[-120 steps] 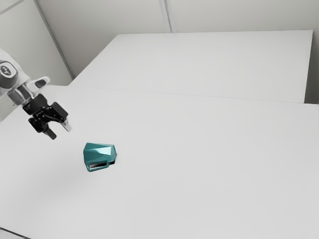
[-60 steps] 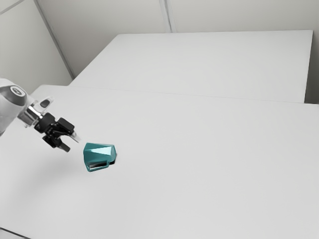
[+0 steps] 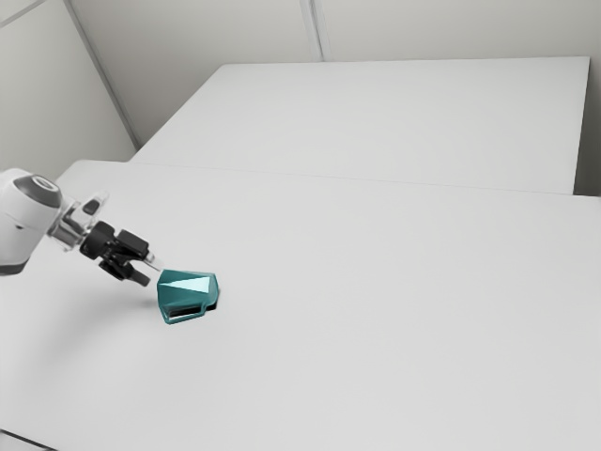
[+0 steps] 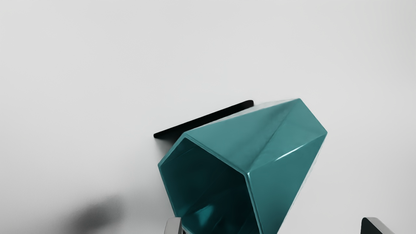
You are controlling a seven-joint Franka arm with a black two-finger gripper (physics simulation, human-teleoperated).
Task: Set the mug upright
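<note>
The mug (image 3: 188, 284) is lying on its side on the white table (image 3: 376, 329), left of the table's middle in the exterior view. The table is stretching across the scene from left to right, and a paler panel (image 3: 404, 122) is spreading beyond it on the far side. The white arm (image 3: 23, 211) is reaching in from the exterior view's left. At its end, the black gripper (image 3: 150, 272) is pointing down and rightward, hanging just left of the mug. Its fingers are standing well apart: in the wrist view one fingertip (image 4: 172, 227) is overlapping the mug's rim, while the other (image 4: 373, 224) is standing out past the mug's side; whether either is touching, I cannot tell. The mug's mouth (image 4: 211, 185) is facing the gripper, and its base is pointing toward the exterior view's right. The handle (image 3: 188, 318) is sitting on the mug's near side, and a blurred shadow (image 4: 97, 216) is falling on the table near the mouth.
</note>
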